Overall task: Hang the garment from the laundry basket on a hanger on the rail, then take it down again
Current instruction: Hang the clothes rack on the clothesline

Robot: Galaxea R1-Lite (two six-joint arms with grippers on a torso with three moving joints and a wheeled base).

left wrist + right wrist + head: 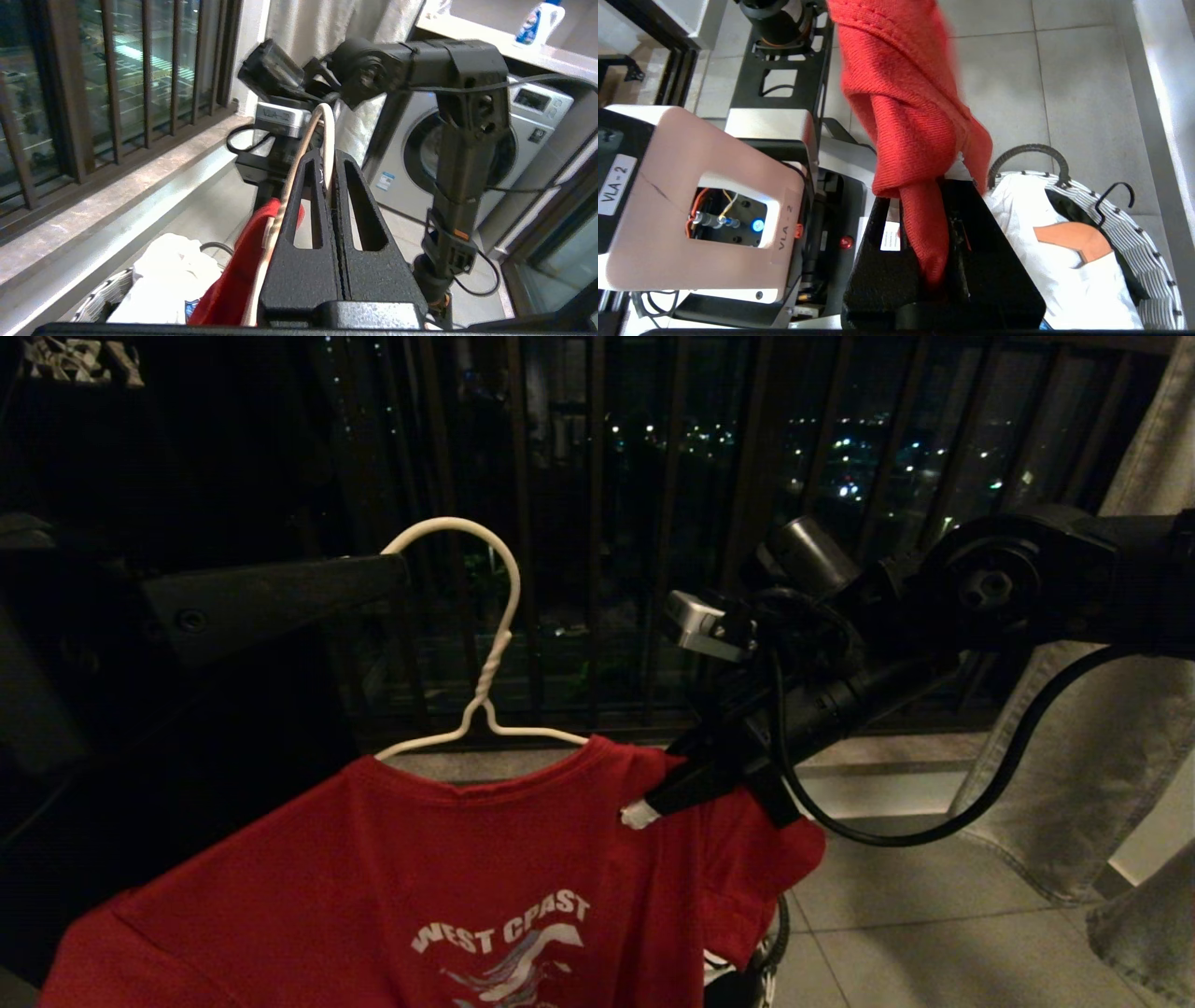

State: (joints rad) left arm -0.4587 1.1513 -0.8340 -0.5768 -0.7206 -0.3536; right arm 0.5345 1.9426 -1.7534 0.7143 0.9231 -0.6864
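The garment (pixel 448 868) drapes on the hanger (pixel 481 644), whose hook my left claw (pixel 329 186) pinches at ten o'clock, while my right claw (pixel 924 242) clamps its shoulder at three o'clock, dressing it; next, seat that shoulder.

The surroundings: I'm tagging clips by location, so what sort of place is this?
Probably a home laundry balcony at night: a washing machine against the wall, dark railing bars with city lights beyond, and a laundry basket on the tiled floor.
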